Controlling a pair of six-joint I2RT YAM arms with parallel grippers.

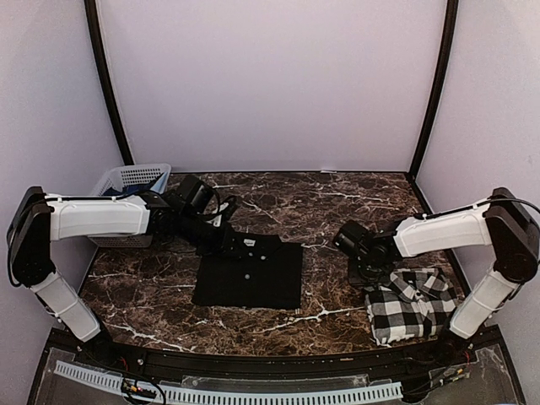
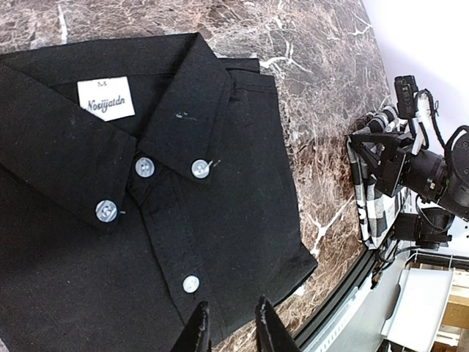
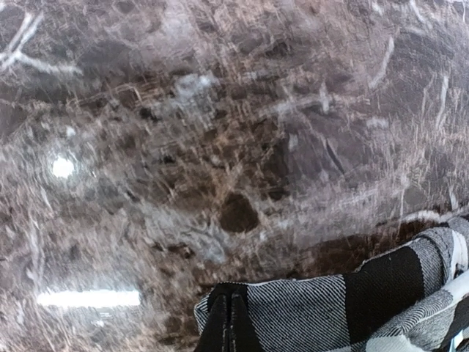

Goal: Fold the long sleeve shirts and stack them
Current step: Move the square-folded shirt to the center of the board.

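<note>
Top external: basket (image 1: 133, 178) behind left arm (image 1: 97, 218) (end effector (image 1: 239, 243) at black shirt (image 1: 253, 277))

**A:** Entry one, the surface?
**B:** Table (image 1: 337, 202): glossy dark brown marble-pattern top with white veins.
**A:** Lying on it, centre?
**B:** Black shirt (image 1: 251, 272): folded to a flat rectangle just left of the middle. The collar is toward the far side and buttoned with small white buttons, and a white label shows inside it.
**A:** Right side?
**B:** Checked shirt (image 1: 411, 305): black and white, folded to a rough rectangle by the near right corner, well apart from the black one.
**A:** Anything else?
**B:** Pale lattice basket (image 1: 131, 181): far left corner.
</note>
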